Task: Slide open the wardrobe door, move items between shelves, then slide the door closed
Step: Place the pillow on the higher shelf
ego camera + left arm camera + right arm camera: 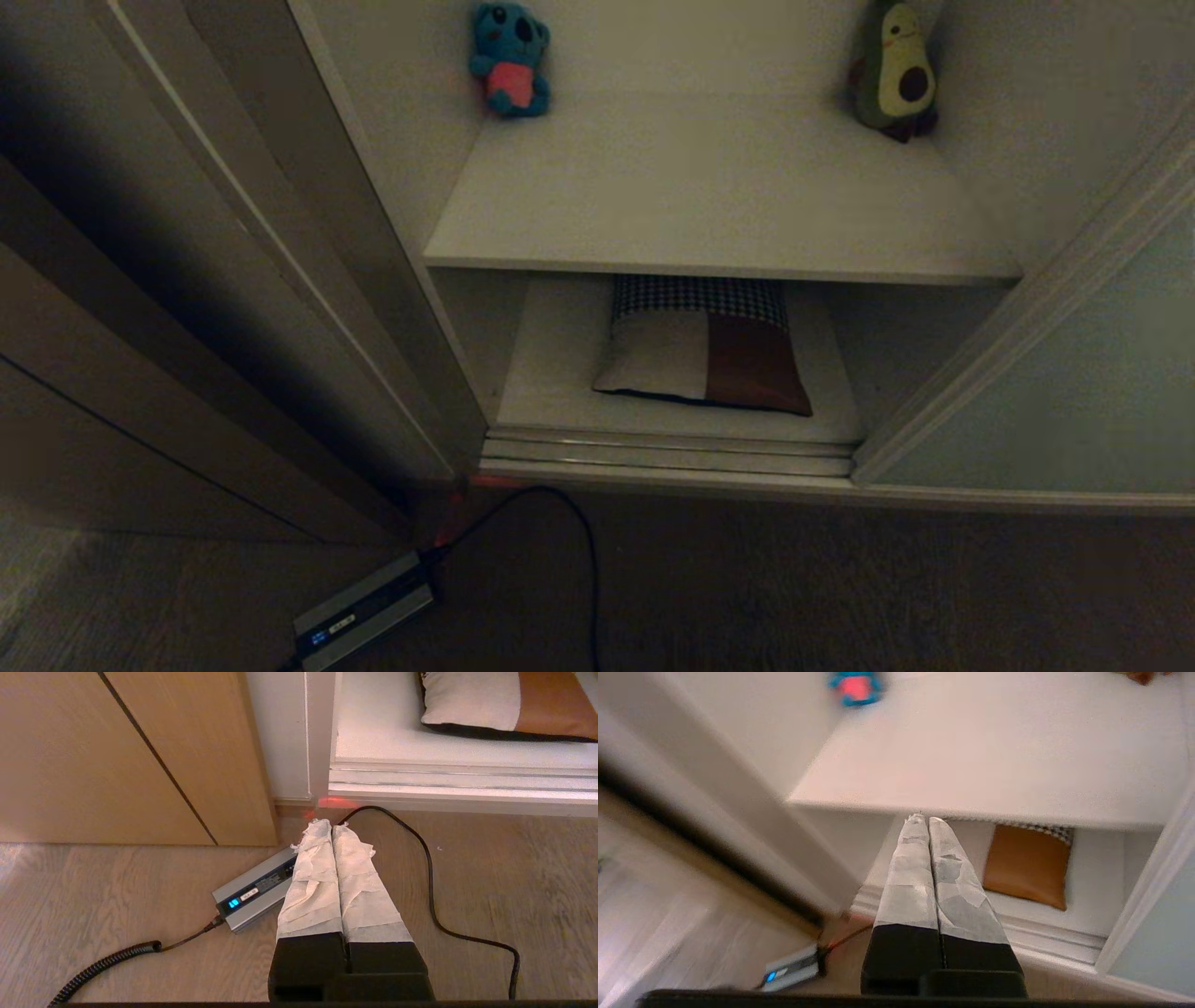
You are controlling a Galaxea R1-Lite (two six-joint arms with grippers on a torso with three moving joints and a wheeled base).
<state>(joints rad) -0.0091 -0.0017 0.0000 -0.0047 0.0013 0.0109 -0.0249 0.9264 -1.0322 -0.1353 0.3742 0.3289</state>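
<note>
- we saw the wardrobe standing open, with the sliding wardrobe door (1074, 392) pushed to the right side of the opening, its pale grey-green panel edged by a light frame.
- on the upper shelf (709, 215) the koala plush (510, 60) sat at the back left corner and the avocado plush (893, 73) leaned at the back right corner, well apart from each other.
- the cushion (702, 357) lay flat on the lower shelf (551, 373), under the upper one, houndstooth band toward the back, beige block on the left and rust-brown block on the right.
- the ribbed floor track (667, 455) ran along the front of the lower shelf.
- our left pincer (331, 823) hung low over the wooden floor (514, 868), its taped fingers pressed together and holding nothing, above a grey power brick (254, 896) and its black cable (430, 882).
- our right pincer (924, 819) was in front of the opening, its tips pointing at the front edge of the upper shelf, fingers together and empty.
- neither pincer showed in the head view.
</note>
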